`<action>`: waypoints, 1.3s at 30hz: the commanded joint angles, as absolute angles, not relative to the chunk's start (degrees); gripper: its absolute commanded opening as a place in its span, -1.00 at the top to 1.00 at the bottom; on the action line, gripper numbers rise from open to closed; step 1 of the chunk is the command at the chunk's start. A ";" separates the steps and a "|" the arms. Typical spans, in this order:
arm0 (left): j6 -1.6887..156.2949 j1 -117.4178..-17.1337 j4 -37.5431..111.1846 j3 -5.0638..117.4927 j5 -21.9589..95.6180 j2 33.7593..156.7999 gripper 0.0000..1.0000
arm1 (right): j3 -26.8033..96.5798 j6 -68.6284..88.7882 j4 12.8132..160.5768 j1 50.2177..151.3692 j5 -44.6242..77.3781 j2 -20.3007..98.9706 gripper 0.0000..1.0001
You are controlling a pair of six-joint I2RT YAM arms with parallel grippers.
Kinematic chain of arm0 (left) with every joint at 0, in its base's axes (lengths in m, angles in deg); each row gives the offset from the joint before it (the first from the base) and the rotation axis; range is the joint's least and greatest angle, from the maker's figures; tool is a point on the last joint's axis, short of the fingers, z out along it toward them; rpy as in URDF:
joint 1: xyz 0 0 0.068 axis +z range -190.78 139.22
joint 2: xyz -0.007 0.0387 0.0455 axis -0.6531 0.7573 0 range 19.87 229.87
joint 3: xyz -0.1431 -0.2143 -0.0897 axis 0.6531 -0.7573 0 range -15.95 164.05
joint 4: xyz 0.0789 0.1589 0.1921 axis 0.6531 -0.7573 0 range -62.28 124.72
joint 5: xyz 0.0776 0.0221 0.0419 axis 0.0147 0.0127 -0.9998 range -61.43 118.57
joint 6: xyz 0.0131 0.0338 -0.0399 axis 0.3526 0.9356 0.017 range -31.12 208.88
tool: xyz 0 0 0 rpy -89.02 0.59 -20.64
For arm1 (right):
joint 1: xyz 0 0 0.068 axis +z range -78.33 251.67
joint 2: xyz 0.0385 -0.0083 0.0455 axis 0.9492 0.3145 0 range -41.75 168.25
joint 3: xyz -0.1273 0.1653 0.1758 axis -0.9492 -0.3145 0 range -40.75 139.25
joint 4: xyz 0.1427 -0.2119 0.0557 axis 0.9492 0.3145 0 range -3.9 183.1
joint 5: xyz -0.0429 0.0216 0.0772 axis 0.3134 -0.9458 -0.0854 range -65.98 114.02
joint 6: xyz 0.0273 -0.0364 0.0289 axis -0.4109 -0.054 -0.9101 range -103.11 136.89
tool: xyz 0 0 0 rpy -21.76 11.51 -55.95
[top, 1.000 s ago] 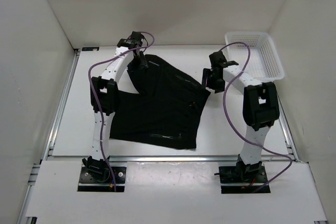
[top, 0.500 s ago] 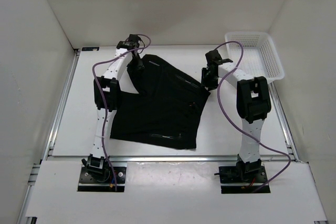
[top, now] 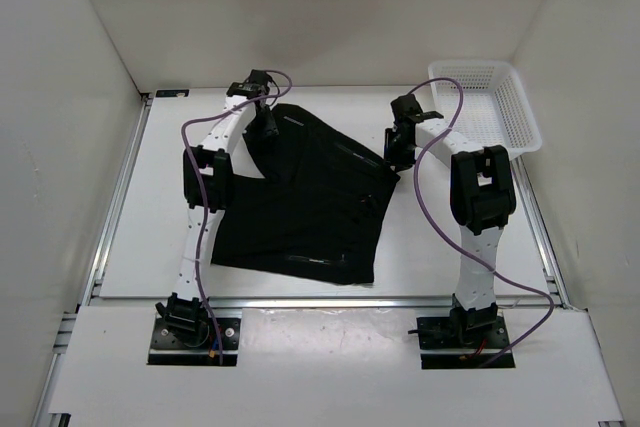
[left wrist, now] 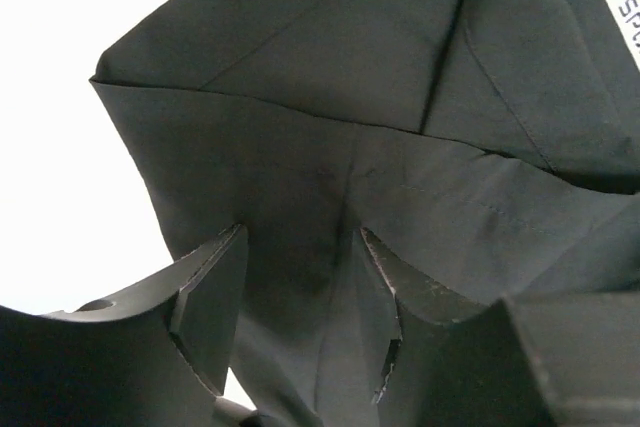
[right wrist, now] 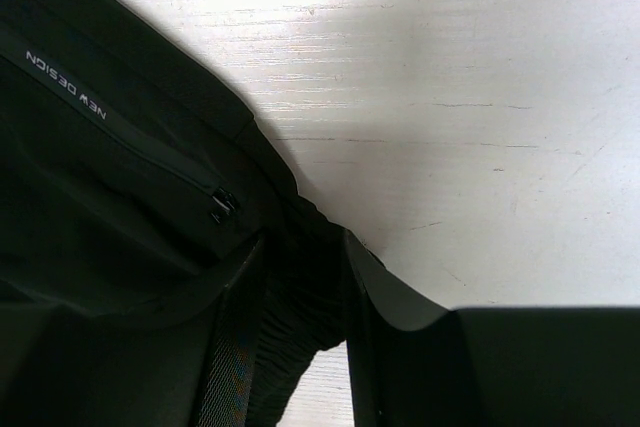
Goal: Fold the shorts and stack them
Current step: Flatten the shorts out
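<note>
Two hands, left hand point(left wrist: 295, 292) and right hand point(right wrist: 298, 332), are at the shorts point(top: 310, 207), only the right pinching, fabric hiding its tips; a white label point(left wrist: 625, 12) is running off-frame, separate lettering point(right wrist: 65, 85) on the fabric reading "NEW DESIGN".

Small white lettering point(right wrist: 65, 85) is reading "NEW DESIGN", appearing upside down in the right wrist view, on the black shorts point(right wrist: 100, 197) just above a zipper pull point(right wrist: 222, 205). In the left wrist view, a white label point(left wrist: 625, 9) on the shorts is showing dark letters beginning "SP", the rest being cut off at the picture's edge.

L pincer point(left wrist: 300, 322) part open, R pincer point(right wrist: 300, 332) clamped, arms extended fwd.
</note>
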State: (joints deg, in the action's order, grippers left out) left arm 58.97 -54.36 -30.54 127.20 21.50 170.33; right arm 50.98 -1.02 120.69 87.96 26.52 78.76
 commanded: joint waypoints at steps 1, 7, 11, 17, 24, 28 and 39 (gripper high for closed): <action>60.14 -55.71 -30.23 127.39 19.53 168.49 -0.15 | 53.21 -0.42 120.73 88.01 26.48 79.19 0.22; 60.66 -56.24 -30.23 127.39 18.37 169.02 0.11 | 53.21 -0.42 120.73 88.01 26.48 79.19 0.22; 61.20 -56.25 -31.37 128.71 18.37 169.55 0.80 | 53.21 -0.42 120.73 88.01 26.48 79.72 0.31; 61.72 -56.25 -30.33 125.73 16.97 164.82 0.80 | 53.74 -0.42 120.73 88.01 26.48 79.72 0.52; 60.59 -55.72 -28.92 120.11 12.05 154.55 0.80 | 53.74 0.11 121.26 88.01 27.62 79.72 0.63; 60.58 -54.58 -28.92 115.80 12.04 149.35 0.80 | 53.74 0.11 121.26 88.01 28.15 79.19 0.63; 54.35 -48.07 -26.10 93.84 10.90 140.99 0.80 | 56.20 0.63 121.78 88.01 27.53 79.72 0.66</action>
